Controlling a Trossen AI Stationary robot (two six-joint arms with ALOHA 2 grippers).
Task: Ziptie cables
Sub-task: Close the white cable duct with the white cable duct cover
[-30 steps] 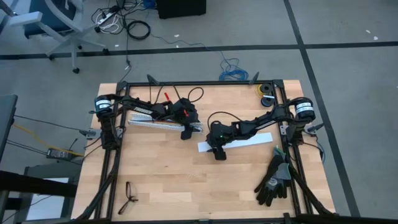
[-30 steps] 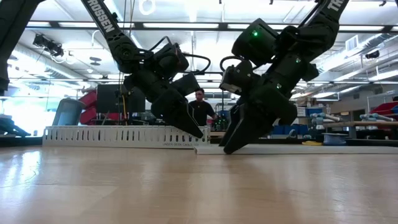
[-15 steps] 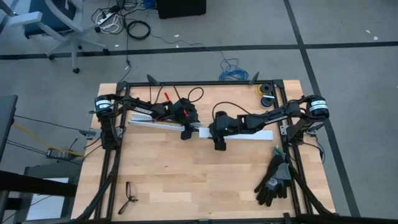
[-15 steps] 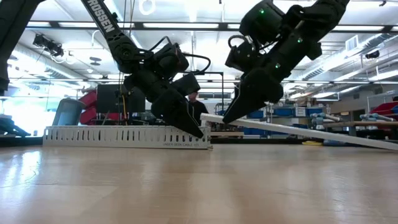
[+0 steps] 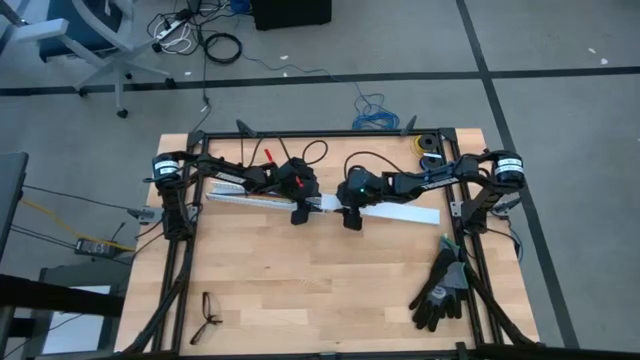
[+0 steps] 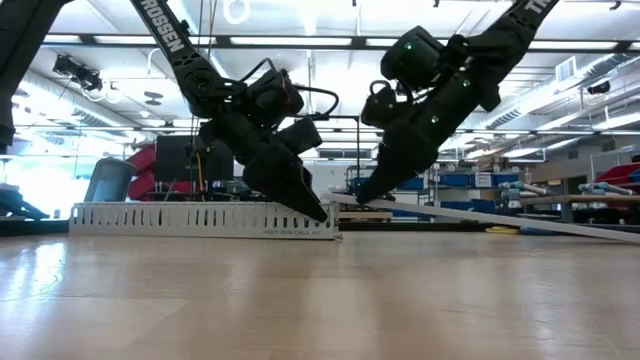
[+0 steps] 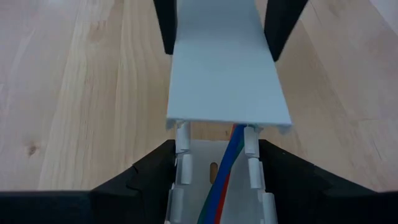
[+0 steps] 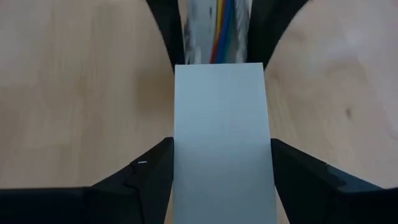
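A white slotted duct (image 5: 250,197) lies on the table at the far left, with coloured cables (image 7: 227,168) running inside it. My left gripper (image 5: 300,213) is shut on the duct's right end. My right gripper (image 5: 350,220) is shut on a flat white cover strip (image 5: 400,212), whose left end (image 7: 227,118) hangs just above the duct's right end. The strip slopes down to the right in the low view (image 6: 480,213). The ziptie is out of view. My left gripper has the duct's right end (image 7: 180,168) between its two fingers, one on each slotted side wall. The fingers slant down from the table's left and lie along the duct. The duct rests on the table. My right gripper pinches the cover strip near its left end (image 8: 221,155), one finger on each long edge. The fingers slant down from the table's right and lie along the strip. That end is lifted, and the strip's right end (image 6: 625,237) rests on the table.
Black gloves (image 5: 440,285) lie at the near right and a pair of glasses (image 5: 208,315) at the near left. Tape rolls (image 5: 428,148) sit in the far right corner. A red-handled tool (image 5: 268,157) lies behind the duct. Bare wood spreads over the table's near half.
My right gripper has risen and gone toward the table's far edge and the duct's right end, carrying the cover strip's left end. That end has lifted off the table; the right end has stayed down. The strip has swung roughly in line with the duct.
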